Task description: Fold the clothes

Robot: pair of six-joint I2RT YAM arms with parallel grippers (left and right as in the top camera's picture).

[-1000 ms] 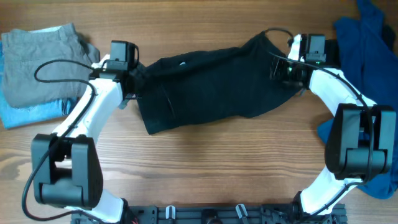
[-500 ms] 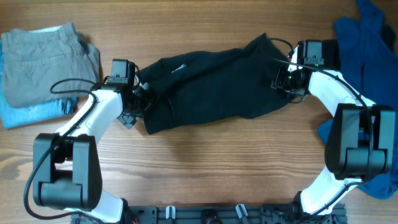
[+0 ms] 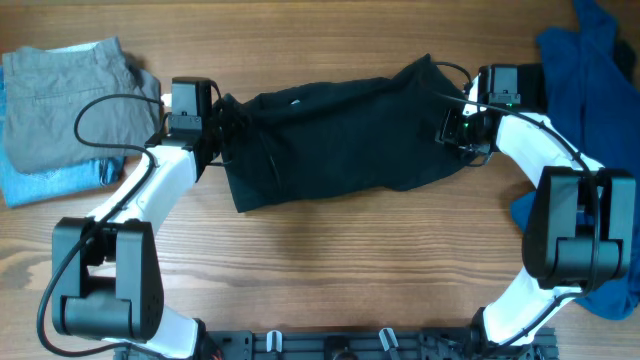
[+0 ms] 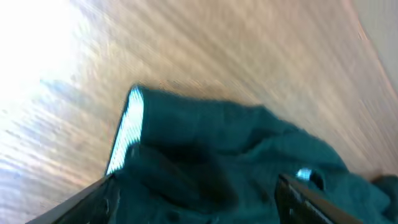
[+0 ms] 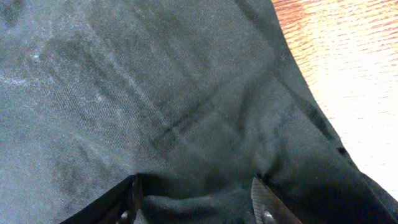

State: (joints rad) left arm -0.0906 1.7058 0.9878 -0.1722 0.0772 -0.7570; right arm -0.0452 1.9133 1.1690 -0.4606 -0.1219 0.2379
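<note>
A black garment (image 3: 335, 135) lies spread across the middle of the wooden table. My left gripper (image 3: 208, 135) is at its left edge. In the blurred left wrist view its fingers (image 4: 199, 193) stand wide apart, with the dark cloth (image 4: 224, 149) and a white label (image 4: 127, 127) between them. My right gripper (image 3: 462, 128) is at the garment's right end. In the right wrist view its fingers (image 5: 196, 202) stand apart around a raised fold of the black cloth (image 5: 155, 93).
Folded grey clothes (image 3: 70, 90) lie on a light blue piece (image 3: 45, 182) at the far left. A crumpled blue garment (image 3: 590, 70) lies at the right edge, reaching down beside my right arm. Bare wood (image 3: 330, 260) lies in front of the black garment.
My left gripper dipped toward the garment's lower left and bunched its edge, then moved back up to the upper left corner. My right gripper shifted slightly and has held still since.
</note>
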